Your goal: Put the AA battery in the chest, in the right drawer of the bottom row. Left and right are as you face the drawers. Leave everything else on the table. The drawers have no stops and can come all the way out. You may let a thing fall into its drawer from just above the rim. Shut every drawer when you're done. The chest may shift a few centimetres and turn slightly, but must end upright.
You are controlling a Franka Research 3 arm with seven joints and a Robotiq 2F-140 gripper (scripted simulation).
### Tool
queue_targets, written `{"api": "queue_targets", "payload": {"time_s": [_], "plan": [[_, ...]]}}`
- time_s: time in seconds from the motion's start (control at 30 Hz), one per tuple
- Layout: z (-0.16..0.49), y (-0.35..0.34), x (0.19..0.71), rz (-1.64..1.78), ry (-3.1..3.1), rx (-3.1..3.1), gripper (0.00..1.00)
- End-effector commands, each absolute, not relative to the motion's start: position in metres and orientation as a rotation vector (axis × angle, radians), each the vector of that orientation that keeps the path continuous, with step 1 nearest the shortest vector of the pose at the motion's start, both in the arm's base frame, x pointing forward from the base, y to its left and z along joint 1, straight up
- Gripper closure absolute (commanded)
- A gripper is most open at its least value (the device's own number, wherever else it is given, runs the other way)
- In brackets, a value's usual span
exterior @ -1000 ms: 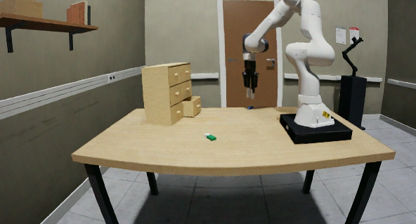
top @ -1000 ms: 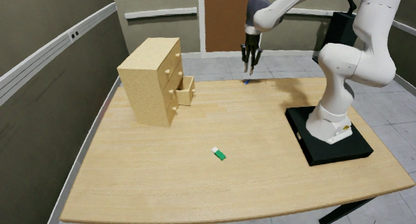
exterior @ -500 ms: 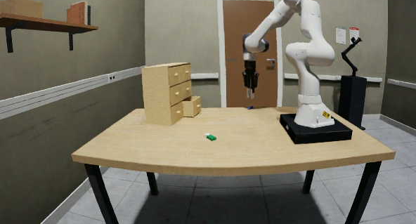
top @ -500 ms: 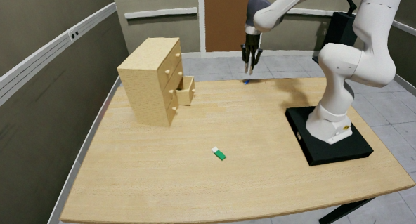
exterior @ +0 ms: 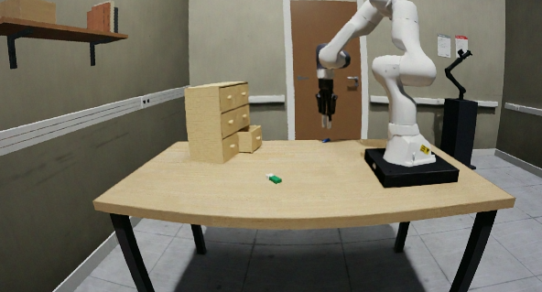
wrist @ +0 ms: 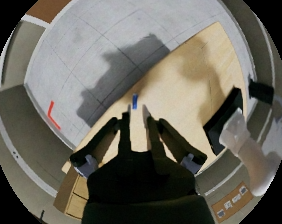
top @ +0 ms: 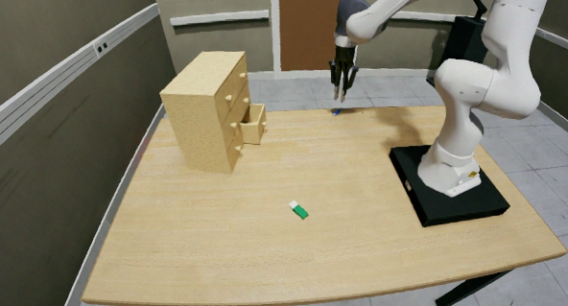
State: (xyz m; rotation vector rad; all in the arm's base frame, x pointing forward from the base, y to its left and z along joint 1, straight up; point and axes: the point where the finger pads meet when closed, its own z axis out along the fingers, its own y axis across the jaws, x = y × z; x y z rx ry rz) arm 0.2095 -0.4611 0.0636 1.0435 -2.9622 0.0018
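The AA battery (top: 337,112) (exterior: 325,140) (wrist: 135,100) is small and blue and lies at the far edge of the table. My gripper (top: 343,99) (exterior: 326,124) (wrist: 136,109) hangs straight above it, a short way up, pointing down. Its fingers stand narrow with a small gap and hold nothing. The wooden chest (top: 201,110) (exterior: 206,119) stands upright at the table's left. Its bottom right drawer (top: 254,125) (exterior: 251,138) is pulled out. The other drawers are shut.
A small green and white block (top: 298,209) (exterior: 275,178) lies near the middle of the table. The arm's black base plate (top: 446,206) (exterior: 412,174) sits at the right. The battery lies close to the table's far edge.
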Motion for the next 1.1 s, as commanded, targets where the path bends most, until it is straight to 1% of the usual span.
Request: {"api": "queue_targets", "payload": {"time_s": [0.0, 0.47, 1.07], "plan": [[0.064, -0.464, 0.209, 0.009, -2.963, 1.048, 0.74], [0.057, -0.464, 0.209, 0.01, -2.963, 1.048, 0.74], [0.019, -0.465, 0.21, 0.01, -2.963, 1.048, 0.74]]}}
